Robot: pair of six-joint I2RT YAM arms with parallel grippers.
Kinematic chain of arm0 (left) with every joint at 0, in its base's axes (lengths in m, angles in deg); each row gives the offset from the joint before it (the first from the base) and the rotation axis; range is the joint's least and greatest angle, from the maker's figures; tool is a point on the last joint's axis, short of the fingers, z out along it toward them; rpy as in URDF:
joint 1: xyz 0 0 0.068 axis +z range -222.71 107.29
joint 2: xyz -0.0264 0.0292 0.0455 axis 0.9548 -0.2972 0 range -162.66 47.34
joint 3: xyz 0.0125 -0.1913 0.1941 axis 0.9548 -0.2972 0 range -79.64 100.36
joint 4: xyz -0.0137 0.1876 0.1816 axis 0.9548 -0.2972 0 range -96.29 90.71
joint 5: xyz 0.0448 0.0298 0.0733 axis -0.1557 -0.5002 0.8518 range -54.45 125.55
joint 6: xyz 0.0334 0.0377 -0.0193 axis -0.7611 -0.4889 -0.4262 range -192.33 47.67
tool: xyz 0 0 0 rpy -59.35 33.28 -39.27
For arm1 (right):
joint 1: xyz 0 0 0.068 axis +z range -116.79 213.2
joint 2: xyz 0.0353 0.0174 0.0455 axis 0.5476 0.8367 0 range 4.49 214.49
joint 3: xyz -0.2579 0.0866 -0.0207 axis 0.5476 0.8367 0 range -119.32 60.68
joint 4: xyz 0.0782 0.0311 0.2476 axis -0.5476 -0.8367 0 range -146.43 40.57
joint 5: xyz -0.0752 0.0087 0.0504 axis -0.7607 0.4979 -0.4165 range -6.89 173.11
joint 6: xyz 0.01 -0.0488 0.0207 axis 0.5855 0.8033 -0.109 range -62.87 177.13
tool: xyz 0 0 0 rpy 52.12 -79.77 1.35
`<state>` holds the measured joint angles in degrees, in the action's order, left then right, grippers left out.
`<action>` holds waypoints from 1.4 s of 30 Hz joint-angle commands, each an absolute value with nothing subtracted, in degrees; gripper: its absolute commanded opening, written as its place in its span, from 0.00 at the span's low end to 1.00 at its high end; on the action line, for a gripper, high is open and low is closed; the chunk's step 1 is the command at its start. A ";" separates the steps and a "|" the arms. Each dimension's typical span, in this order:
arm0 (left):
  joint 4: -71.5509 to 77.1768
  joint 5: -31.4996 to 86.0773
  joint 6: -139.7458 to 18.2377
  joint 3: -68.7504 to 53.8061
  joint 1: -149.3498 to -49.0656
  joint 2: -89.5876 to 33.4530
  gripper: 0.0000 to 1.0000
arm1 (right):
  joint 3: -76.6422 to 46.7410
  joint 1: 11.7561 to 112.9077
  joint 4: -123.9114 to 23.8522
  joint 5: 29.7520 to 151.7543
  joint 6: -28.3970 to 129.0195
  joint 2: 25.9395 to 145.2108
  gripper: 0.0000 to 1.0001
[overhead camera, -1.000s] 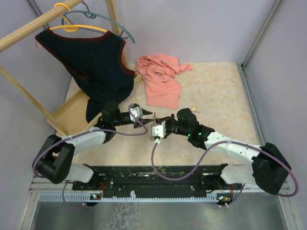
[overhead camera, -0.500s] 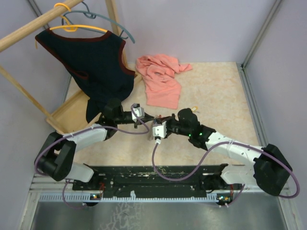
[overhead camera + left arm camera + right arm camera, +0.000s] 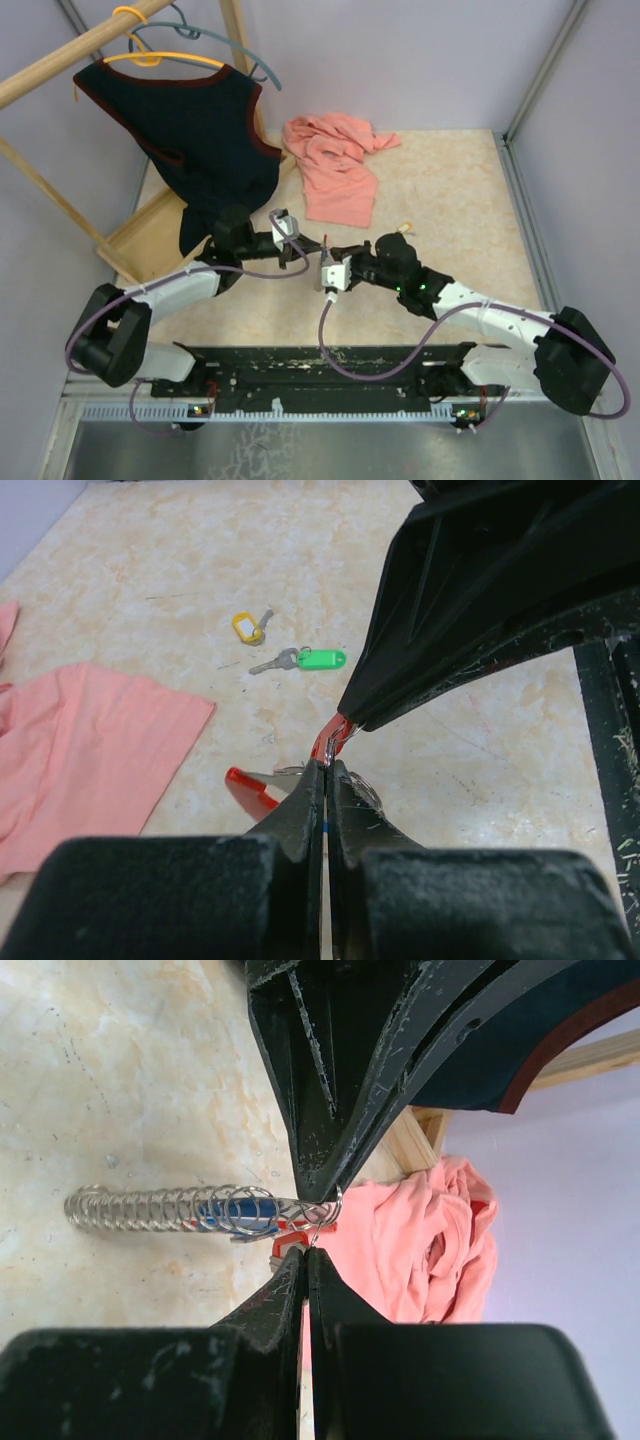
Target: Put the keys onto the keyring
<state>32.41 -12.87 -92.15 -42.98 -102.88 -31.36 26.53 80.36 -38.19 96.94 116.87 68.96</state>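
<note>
My two grippers meet tip to tip over the table's middle, the left gripper (image 3: 316,243) beside the right gripper (image 3: 333,250). The left gripper (image 3: 327,766) is shut; blue shows between its jaws, and in the right wrist view the blue key (image 3: 236,1210) sits in a metal coil of rings (image 3: 140,1210) leading to its tips. A red key (image 3: 250,785) hangs beside it. The right gripper (image 3: 305,1253) is shut on a thin red-and-grey piece, the keyring (image 3: 332,736), seen edge-on between the tips. A green key (image 3: 322,660) and a pale yellow key (image 3: 247,628) lie on the table beyond.
A pink cloth (image 3: 335,165) lies at the back centre and shows in both wrist views (image 3: 80,750). A dark vest (image 3: 195,135) hangs on a wooden rack (image 3: 150,235) at the back left. Walls close in the table on the left and right.
Both arms shifted slightly, the right elbow a little rightward. The left gripper has closed and the right stays shut, pressed together at the same spot.
</note>
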 commanded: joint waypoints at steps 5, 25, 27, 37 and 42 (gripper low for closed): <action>40.04 -8.40 -79.91 -45.62 -102.42 -28.54 0.00 | 28.77 80.58 -29.69 97.61 113.54 69.92 0.00; 59.69 -5.05 -68.46 -53.93 -103.25 -28.21 0.00 | 26.06 77.94 -24.61 106.70 109.91 75.62 0.00; 56.61 -2.76 -70.26 -54.04 -103.26 -27.53 0.00 | 26.12 77.48 -26.39 106.27 109.22 74.71 0.00; 52.39 6.41 -71.59 -56.43 -103.21 -25.57 0.43 | 27.08 76.89 -27.07 102.71 101.63 76.34 0.00; 51.36 11.39 -71.76 -58.19 -103.12 -22.99 0.51 | 28.01 74.96 -22.25 98.15 91.72 79.83 0.00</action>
<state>51.60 5.99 -71.19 -56.88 -103.21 -25.43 28.39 76.93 -27.54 102.01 101.40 77.51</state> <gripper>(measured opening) 0.492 0.007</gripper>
